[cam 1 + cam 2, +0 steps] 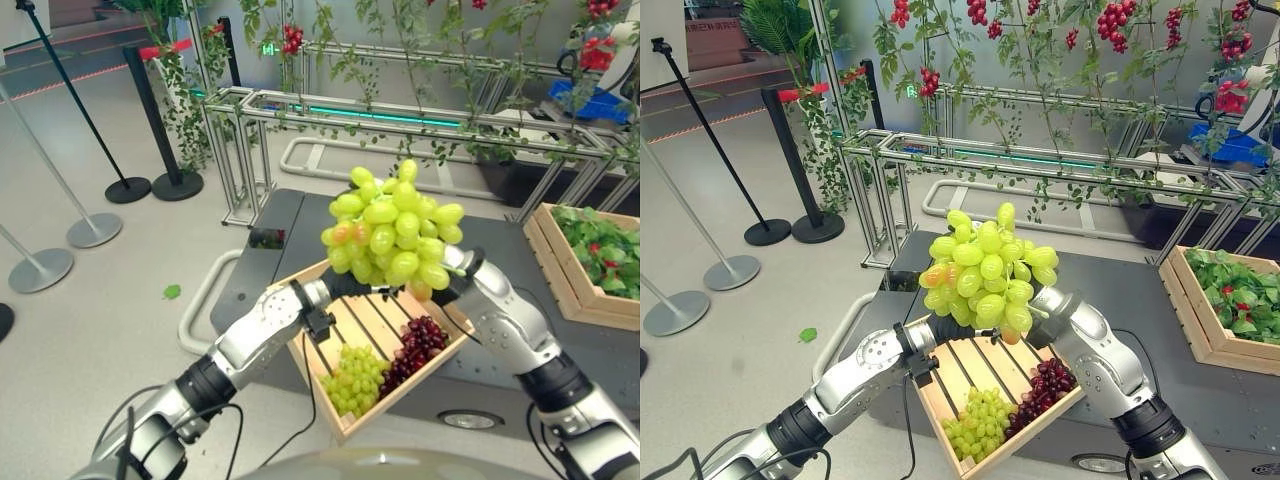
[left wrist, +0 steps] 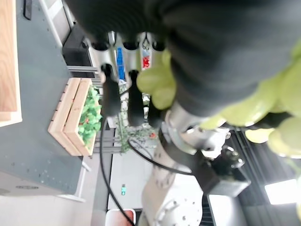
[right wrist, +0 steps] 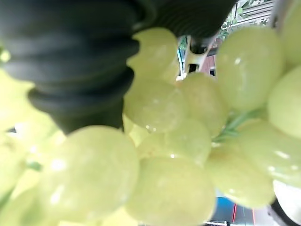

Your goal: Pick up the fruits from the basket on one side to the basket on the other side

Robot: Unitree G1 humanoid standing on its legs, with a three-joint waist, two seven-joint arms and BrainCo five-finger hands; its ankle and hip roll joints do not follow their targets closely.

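Observation:
A large bunch of green grapes [image 1: 395,235] is held up in the air above a slatted wooden crate [image 1: 392,404]. My right hand [image 1: 455,270] comes in under the bunch from the right and grips it; grapes [image 3: 169,141] press close all round its dark cover. From the left, my left hand [image 1: 345,287] reaches the bunch's underside, its fingers [image 2: 109,94] closing beside the grapes [image 2: 155,87]. The crate below holds a smaller green bunch [image 1: 355,378] and a dark red bunch [image 1: 415,348].
A second wooden crate [image 1: 560,280] with green leaves and red fruit stands on the dark platform [image 1: 250,280] to the right. Behind runs a metal frame [image 1: 400,115] hung with vines. Barrier posts [image 1: 128,188] stand on the floor at the left.

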